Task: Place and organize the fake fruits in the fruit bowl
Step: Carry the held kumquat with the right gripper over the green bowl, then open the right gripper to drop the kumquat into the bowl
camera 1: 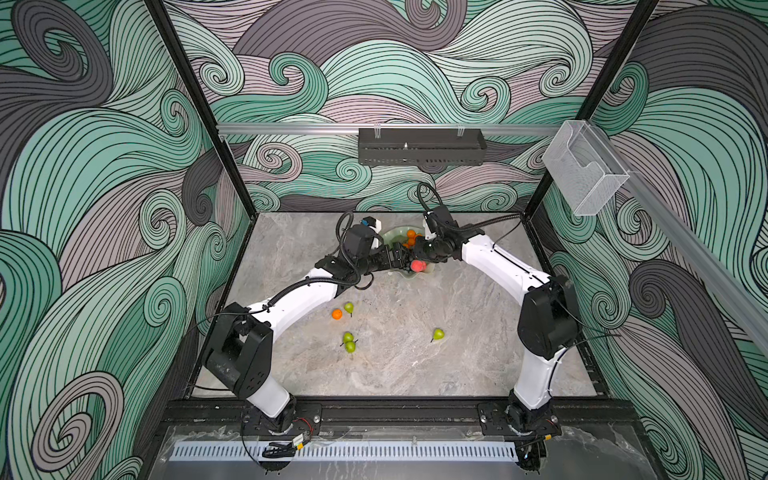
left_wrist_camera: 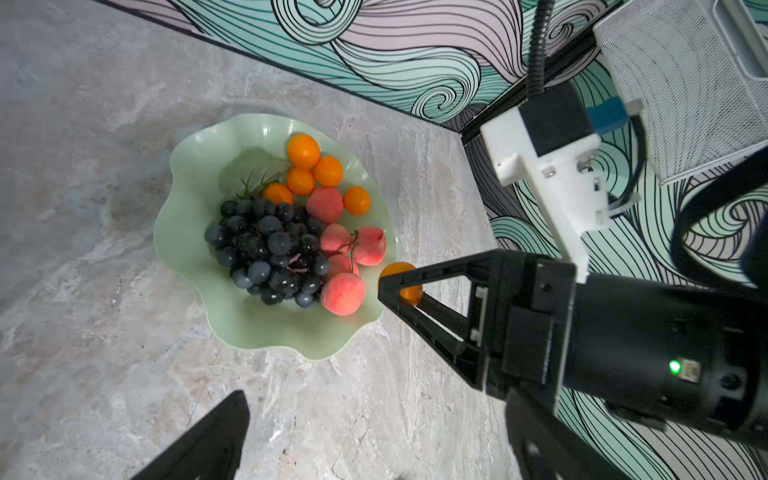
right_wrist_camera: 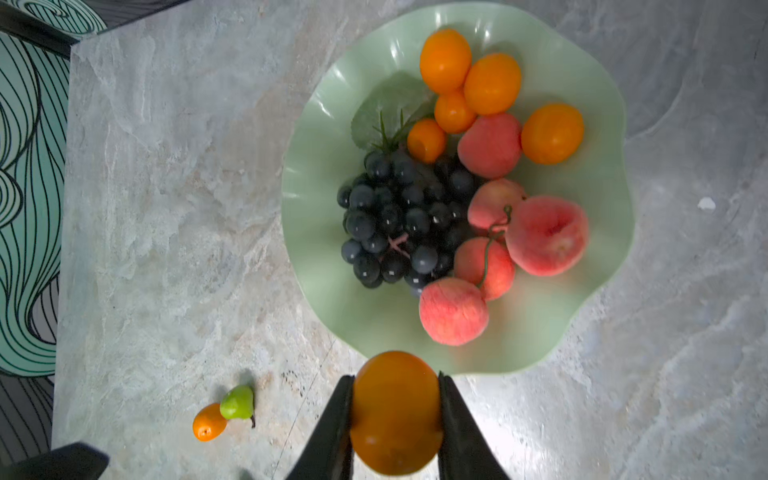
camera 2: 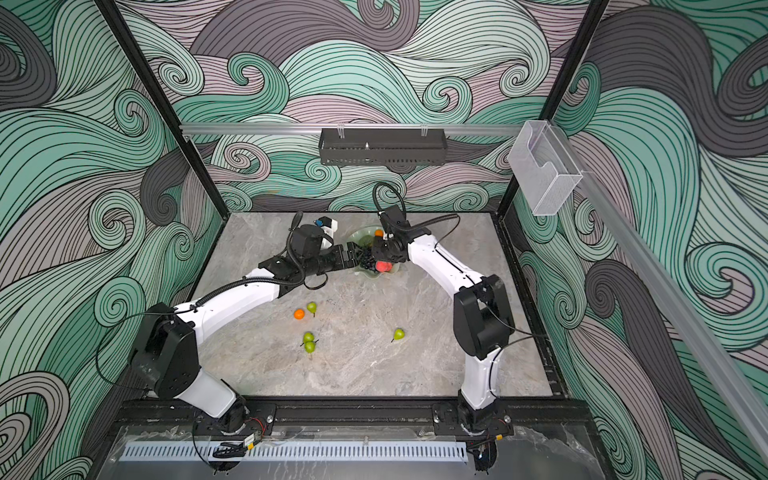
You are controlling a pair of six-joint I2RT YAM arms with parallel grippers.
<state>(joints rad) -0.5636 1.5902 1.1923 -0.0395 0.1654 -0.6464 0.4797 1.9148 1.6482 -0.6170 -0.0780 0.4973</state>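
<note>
Orange (right_wrist_camera: 395, 415) clamped in right tool (right_wrist_camera: 395, 379) shows clearly only in wrist views; left tool (camera 2: 352, 252) gapes empty.

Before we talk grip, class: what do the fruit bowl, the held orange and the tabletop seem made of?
The fruit bowl: probably glossy moulded plastic, possibly glazed ceramic; bright glints on its wavy wall. The held orange: smooth, shiny plastic by its even colour and soft highlights. The tabletop: grey veined stone or a stone-look laminate, low sheen; cannot tell which.

The fruit bowl (right_wrist_camera: 328, 124) is smooth, glossy plastic; grape bunch (right_wrist_camera: 399, 220) and oranges (right_wrist_camera: 492, 83) shine; peaches (right_wrist_camera: 546, 235) look matt, velvety; table (right_wrist_camera: 166, 208) looks like stone.
</note>
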